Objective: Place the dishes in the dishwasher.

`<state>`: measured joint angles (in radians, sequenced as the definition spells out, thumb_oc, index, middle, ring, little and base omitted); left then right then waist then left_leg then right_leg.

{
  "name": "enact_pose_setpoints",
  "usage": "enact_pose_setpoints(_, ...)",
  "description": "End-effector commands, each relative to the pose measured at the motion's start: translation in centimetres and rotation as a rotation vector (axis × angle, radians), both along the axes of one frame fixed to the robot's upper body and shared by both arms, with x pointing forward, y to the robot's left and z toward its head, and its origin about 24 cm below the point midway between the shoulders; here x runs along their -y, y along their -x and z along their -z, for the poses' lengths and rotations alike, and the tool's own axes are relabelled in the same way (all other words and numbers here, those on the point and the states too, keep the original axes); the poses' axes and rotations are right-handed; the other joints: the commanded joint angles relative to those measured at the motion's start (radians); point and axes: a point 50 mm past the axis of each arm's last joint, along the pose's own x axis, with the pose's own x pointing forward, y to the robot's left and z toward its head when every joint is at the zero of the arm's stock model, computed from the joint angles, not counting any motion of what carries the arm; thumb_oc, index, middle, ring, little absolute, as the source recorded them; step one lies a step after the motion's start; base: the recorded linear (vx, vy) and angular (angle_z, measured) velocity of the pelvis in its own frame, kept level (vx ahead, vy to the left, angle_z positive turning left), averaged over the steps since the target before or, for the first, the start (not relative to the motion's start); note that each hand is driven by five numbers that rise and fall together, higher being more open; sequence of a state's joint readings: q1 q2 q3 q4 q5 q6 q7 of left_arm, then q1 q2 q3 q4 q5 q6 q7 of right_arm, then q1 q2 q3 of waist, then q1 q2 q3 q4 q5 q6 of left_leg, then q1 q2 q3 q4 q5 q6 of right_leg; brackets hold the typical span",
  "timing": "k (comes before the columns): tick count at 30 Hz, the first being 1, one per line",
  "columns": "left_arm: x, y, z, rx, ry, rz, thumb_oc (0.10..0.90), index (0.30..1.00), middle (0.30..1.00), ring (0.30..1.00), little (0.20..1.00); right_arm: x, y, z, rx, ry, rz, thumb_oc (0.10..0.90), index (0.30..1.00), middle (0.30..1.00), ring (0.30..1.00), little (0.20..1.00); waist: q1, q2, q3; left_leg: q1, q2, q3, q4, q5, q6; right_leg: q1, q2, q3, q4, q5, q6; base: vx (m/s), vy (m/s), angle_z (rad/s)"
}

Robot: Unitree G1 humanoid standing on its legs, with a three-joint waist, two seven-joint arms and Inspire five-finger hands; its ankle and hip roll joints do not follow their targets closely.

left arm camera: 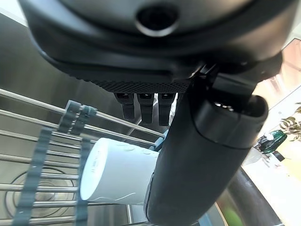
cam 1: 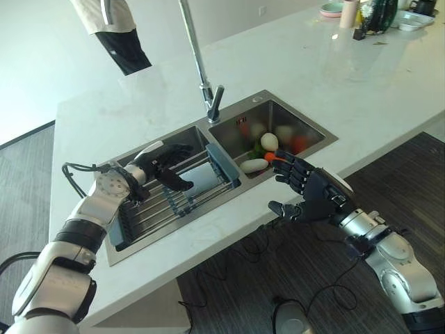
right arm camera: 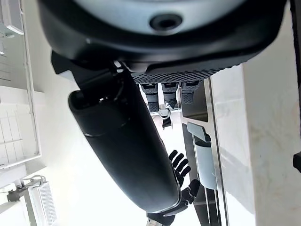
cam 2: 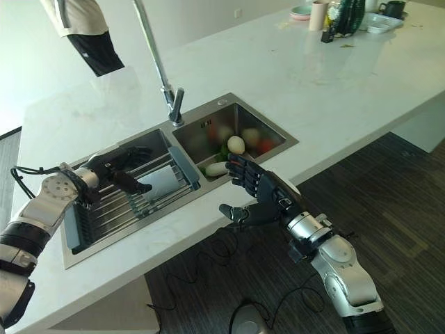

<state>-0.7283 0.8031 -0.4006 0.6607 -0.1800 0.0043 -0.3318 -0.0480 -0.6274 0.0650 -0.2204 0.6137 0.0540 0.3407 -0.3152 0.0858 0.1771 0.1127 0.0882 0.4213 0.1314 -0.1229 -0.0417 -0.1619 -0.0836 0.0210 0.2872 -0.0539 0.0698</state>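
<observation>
Your left hand [cam 1: 161, 167] hovers over the rack [cam 1: 163, 209] in the left sink basin, fingers loosely spread above the white cup [left arm camera: 120, 172] lying on its side there; whether the thumb touches it is hard to tell. Your right hand [cam 1: 309, 191] hangs open at the counter's [cam 1: 361, 90] near edge, holding nothing (the right basin's contents [cam 1: 268, 149] look blurred, with pale rounded shapes and red and green bits).

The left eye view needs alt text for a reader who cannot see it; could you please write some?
The robot's left hand, fingers open, reaches over a white cup lying on a rack in the left basin of a steel sink. Its open right hand hovers at the counter's front edge by the right basin, which holds vegetables.
</observation>
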Motion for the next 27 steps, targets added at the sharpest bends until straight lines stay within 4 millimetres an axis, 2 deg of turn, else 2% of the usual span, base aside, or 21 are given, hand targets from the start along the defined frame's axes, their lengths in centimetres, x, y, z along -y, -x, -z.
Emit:
enact_pose_setpoints(1,-0.1,-1.1,-6.0,0.219,-0.035,-0.005,0.800,0.900,0.900,0.900,0.900,-0.9,0.2,-4.9,0.247,-0.082,-0.081,0.800,0.900,0.900,0.900,0.900,0.013,0.006,-0.087,-0.044,0.021,-0.052,0.169,-0.195,0.024,0.012,-0.066,-0.031,0.013,-0.052,0.122,-0.09,-0.060,-0.10)
enact_pose_setpoints(2,-0.2,-1.1,-5.9,0.217,-0.033,-0.009,0.800,0.900,0.900,0.900,0.900,-0.9,0.3,-5.0,0.247,-0.079,-0.082,0.800,0.900,0.900,0.900,0.900,0.009,0.001,-0.085,-0.052,0.027,-0.032,0.169,-0.170,0.025,0.001,-0.063,-0.031,0.013,-0.032,0.112,0.01,0.003,-0.14)
enact_pose_setpoints(3,-0.3,-1.1,-5.9,0.214,-0.032,-0.012,0.800,0.900,0.900,0.900,0.900,-0.8,0.3,-5.0,0.245,-0.077,-0.083,0.800,0.900,0.900,0.900,0.900,0.007,0.010,-0.088,-0.041,0.023,-0.046,0.169,-0.197,0.024,0.014,-0.062,-0.025,0.013,-0.057,0.123,0.01,0.003,-0.09)
enact_pose_setpoints(14,-0.9,-1.1,-4.8,0.171,-0.019,-0.041,0.800,0.900,0.900,0.900,0.900,-0.5,0.5,-5.1,0.241,-0.056,-0.088,0.800,0.900,0.900,0.900,0.900,-0.006,0.019,-0.088,-0.036,0.026,-0.026,0.169,-0.196,0.024,0.019,-0.048,-0.012,0.013,-0.066,0.119,0.01,0.004,-0.07)
enact_pose_setpoints(27,-1.0,-0.5,-2.8,0.092,-0.017,-0.032,0.800,0.900,0.900,0.900,0.900,-0.3,0.2,-5.1,0.240,-0.038,-0.072,0.800,0.900,0.900,0.900,0.900,0.023,0.012,-0.089,-0.050,0.025,-0.039,0.169,-0.184,0.021,0.034,-0.054,-0.035,0.013,-0.077,0.114,0.00,0.002,0.00)
